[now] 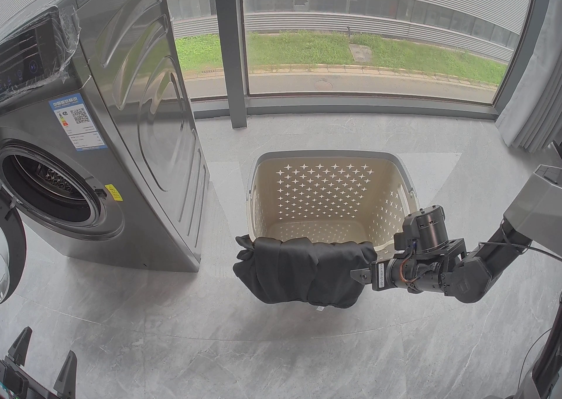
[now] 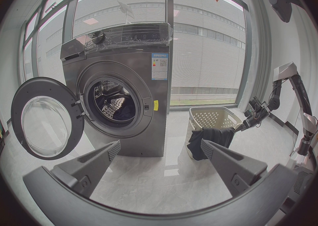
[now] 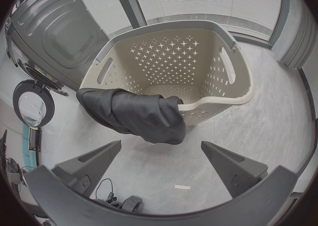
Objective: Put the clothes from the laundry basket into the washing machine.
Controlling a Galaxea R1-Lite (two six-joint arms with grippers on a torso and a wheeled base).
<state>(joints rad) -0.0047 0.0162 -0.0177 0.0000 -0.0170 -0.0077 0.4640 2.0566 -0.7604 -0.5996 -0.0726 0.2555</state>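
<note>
Your right pincer [image 3: 160,143] stands wide, empty; one black garment [image 3: 139,115] hangs over one laundry basket [image 3: 215,99] rim just ahead. Your left pincer [image 2: 160,143] stands wide, facing one washing machine [image 2: 159,127].

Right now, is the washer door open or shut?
Open: the door is swung aside from the washer, and you can see into the drum.

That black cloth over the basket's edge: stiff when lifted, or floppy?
Probably floppy: the black cloth sags in folds over the laundry basket rim. Likely light, since the basket stands untipped. Hanging outside, it may slide off if nudged.
</note>
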